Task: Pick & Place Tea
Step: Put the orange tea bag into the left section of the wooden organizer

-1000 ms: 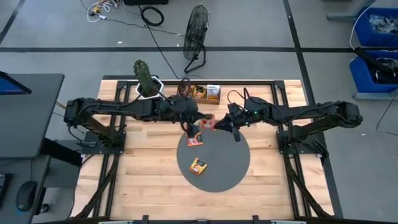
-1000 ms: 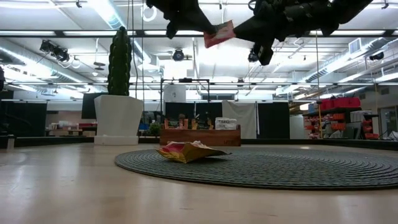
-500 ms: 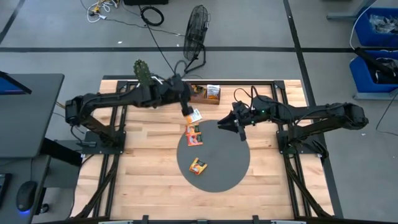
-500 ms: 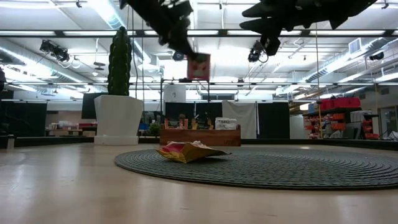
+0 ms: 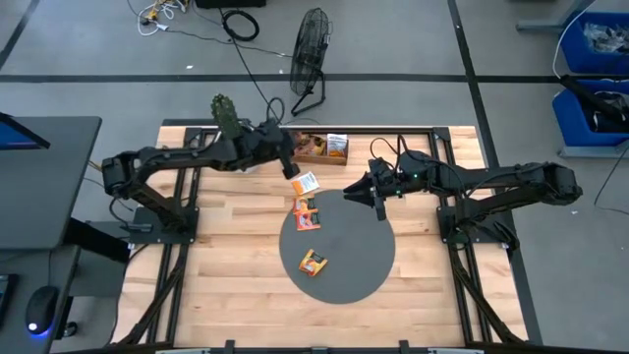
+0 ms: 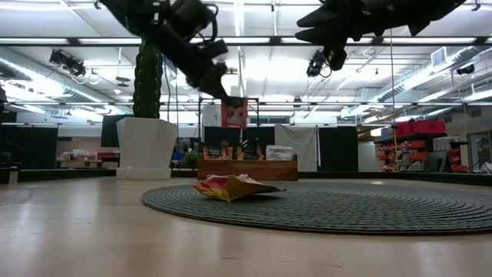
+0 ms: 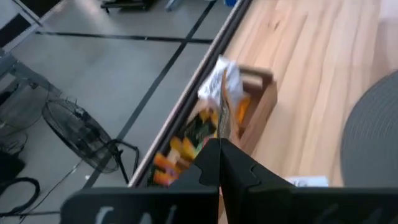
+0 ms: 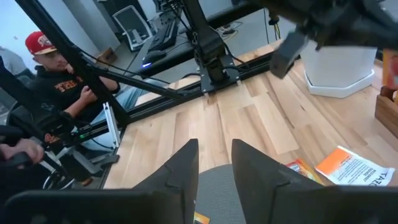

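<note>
Two dark arms reach inward over the pale wooden table [image 5: 226,246], and we place everything against the round grey disc [image 5: 364,261], a flat mat with a ribbed, coiled weave that shows in the low view. The left gripper [image 5: 294,169] hangs well beyond the disc's far edge, over the left end of the brown wooden tray [image 5: 316,150]; its fingers are pinched tight on one small flat square paper sachet [image 6: 234,112], red with a pale printed label, which dangles edge-down in the air. From its wrist camera we see the two fingers [image 7: 214,163] pressed together with the sachet thin between them, and the boxy tray beyond, packed with upright orange and white packets.

On the disc's far left edge lie more sachets: one orange and white [image 5: 306,183] just off the rim, two more [image 5: 308,212] on the weave beside it. Another, orange and slightly crumpled [image 5: 314,262], sits on the disc's front left part.

The right gripper [image 5: 376,197] hovers above the disc's far right rim, holding nothing, its two smooth dark fingers [image 8: 180,168] set a narrow gap apart.
</note>
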Tool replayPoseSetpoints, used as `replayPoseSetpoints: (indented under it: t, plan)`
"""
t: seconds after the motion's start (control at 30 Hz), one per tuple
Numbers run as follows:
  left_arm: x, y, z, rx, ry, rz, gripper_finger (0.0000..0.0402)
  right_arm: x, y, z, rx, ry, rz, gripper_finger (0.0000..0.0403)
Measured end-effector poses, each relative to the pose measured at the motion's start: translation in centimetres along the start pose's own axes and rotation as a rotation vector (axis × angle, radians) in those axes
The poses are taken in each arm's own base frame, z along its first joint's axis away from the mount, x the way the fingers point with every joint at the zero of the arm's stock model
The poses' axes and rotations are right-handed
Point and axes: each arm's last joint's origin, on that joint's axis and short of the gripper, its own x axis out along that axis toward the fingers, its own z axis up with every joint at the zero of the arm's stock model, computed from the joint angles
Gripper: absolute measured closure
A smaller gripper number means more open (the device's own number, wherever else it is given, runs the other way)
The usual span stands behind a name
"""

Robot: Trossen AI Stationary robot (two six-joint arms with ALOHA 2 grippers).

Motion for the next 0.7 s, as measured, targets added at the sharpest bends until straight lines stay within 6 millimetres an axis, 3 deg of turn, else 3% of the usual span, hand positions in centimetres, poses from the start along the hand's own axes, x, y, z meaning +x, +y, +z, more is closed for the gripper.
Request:
replayPoseSetpoints:
  t: [0.23, 0.5, 0.7]
  plan:
    - [1.0, 0.6, -3.6, 0.007, 0.043, 0.059, 0.0401, 0.0, -0.1, 0.0, 0.000, -0.012, -0.027, 0.0300]
    - [1.5, 1.8, -5.4, -0.031, 0.015, 0.079, 0.0401, 0.0, -0.1, 0.1, 0.000, -0.013, -0.028, 0.0300]
    - [2.8, 1.4, -6.2, -0.003, 0.026, 0.057, 0.0401, 0.0, -0.1, 0.1, 0.004, -0.021, -0.049, 0.0300]
